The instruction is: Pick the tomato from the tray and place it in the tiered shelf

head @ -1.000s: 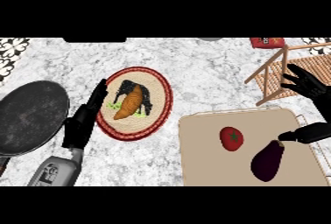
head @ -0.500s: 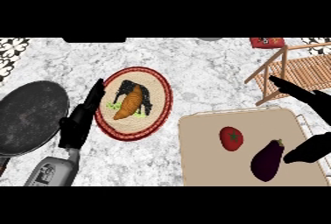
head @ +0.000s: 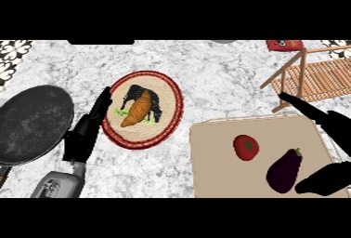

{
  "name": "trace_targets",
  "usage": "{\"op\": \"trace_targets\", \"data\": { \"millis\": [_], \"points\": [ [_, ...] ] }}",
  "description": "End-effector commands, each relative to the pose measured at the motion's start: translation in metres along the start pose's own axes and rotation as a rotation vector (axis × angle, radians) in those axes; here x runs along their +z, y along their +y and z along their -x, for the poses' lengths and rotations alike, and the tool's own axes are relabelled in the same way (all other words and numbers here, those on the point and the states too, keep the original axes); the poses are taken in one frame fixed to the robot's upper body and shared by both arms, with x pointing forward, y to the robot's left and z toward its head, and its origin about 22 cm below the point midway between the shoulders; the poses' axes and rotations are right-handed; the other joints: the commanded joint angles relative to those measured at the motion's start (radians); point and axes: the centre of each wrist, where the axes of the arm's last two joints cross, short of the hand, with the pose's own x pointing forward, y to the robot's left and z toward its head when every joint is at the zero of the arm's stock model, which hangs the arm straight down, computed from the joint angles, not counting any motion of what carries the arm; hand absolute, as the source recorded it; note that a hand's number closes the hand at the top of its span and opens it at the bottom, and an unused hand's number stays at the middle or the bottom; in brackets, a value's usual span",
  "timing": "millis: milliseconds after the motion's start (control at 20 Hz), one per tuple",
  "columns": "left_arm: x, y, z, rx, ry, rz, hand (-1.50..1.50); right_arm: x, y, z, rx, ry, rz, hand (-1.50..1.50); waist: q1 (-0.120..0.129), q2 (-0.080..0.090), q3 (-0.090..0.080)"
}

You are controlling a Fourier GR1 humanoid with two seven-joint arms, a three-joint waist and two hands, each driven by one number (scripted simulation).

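A red tomato lies on the beige tray at the lower right, beside a dark purple eggplant. The wooden tiered shelf stands at the upper right, beyond the tray. My right hand hangs open over the tray's right side, its straight fingers pointing up-left and its thumb low by the eggplant; it touches nothing. My left hand rests open at the left, fingers up, beside the woven plate.
A round woven plate with a red rim carries a croissant and a picture of a black cow on grass. A dark round pan lies at the far left. A red object sits at the counter's back right.
My right hand has moved down and left from in front of the shelf to over the tray's right side. The left hand, tomato and eggplant have stayed put.
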Motion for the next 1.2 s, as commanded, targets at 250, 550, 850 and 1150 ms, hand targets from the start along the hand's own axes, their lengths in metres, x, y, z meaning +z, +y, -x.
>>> {"op": "trace_targets", "data": {
  "millis": [250, 550, 850, 1150],
  "points": [
    [-0.018, -0.004, 0.014, 0.003, 0.021, -0.007, 0.0, 0.001, 0.004, 0.007, 0.025, 0.037, 0.038, -1.5, -0.002, 0.002, 0.0],
    [-0.005, 0.0, 0.0, -0.011, -0.012, -0.005, 0.0, -0.013, 0.031, -0.016, 0.006, 0.037, 0.037, -1.5, 0.003, 0.002, 0.0],
    [-0.019, 0.013, -0.008, 0.011, 0.012, 0.006, 0.0, -0.02, 0.055, -0.012, 0.022, 0.05, 0.023, -1.5, 0.001, 0.002, 0.0],
    [-0.007, 0.001, -0.014, 0.019, 0.001, 0.003, 0.0, -0.023, 0.036, -0.009, 0.04, 0.072, 0.022, -1.5, 0.003, 0.001, 0.0]
  ]
}}
